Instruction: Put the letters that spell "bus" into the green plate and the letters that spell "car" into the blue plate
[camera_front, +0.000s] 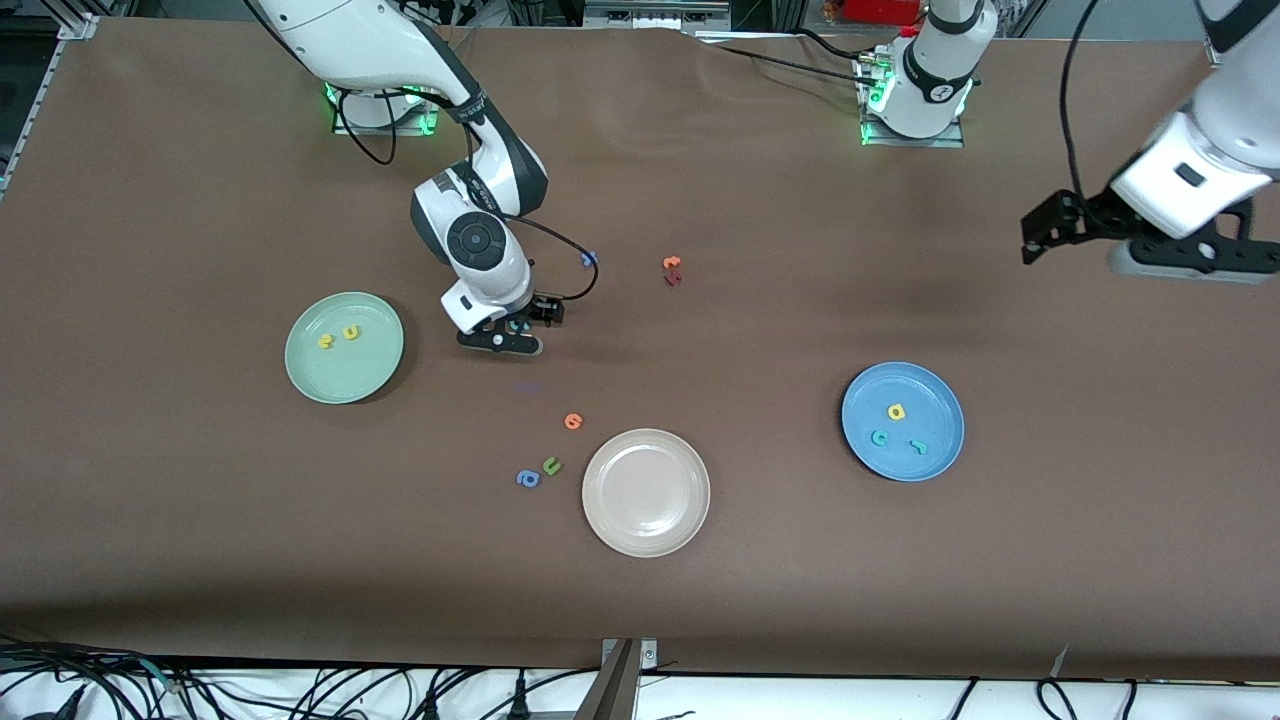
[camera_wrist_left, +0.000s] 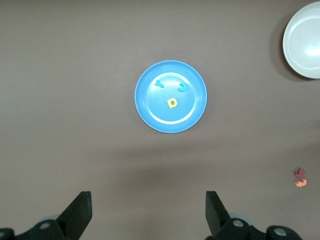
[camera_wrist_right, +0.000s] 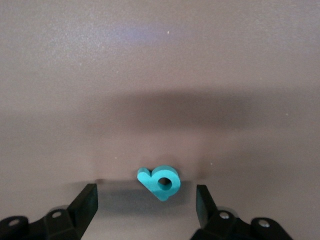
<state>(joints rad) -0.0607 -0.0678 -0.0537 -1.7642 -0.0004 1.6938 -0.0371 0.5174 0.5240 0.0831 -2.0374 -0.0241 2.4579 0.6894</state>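
Beige round plate (camera_front: 646, 492) sat nearest the table's camera edge. My right gripper (camera_wrist_right: 146, 202) stood low, jaws apart around the tiny teal foam "b" (camera_wrist_right: 159, 182) mid-table, not yet pinching. Light and squashy, I judged; grip its flat sides. My left gripper (camera_wrist_left: 148, 214) waited, spread wide, empty.

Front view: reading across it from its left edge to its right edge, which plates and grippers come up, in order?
green plate → right gripper, low over the teal b → cream plate → blue plate → left gripper, waiting up in the air at its arm's end of the table.
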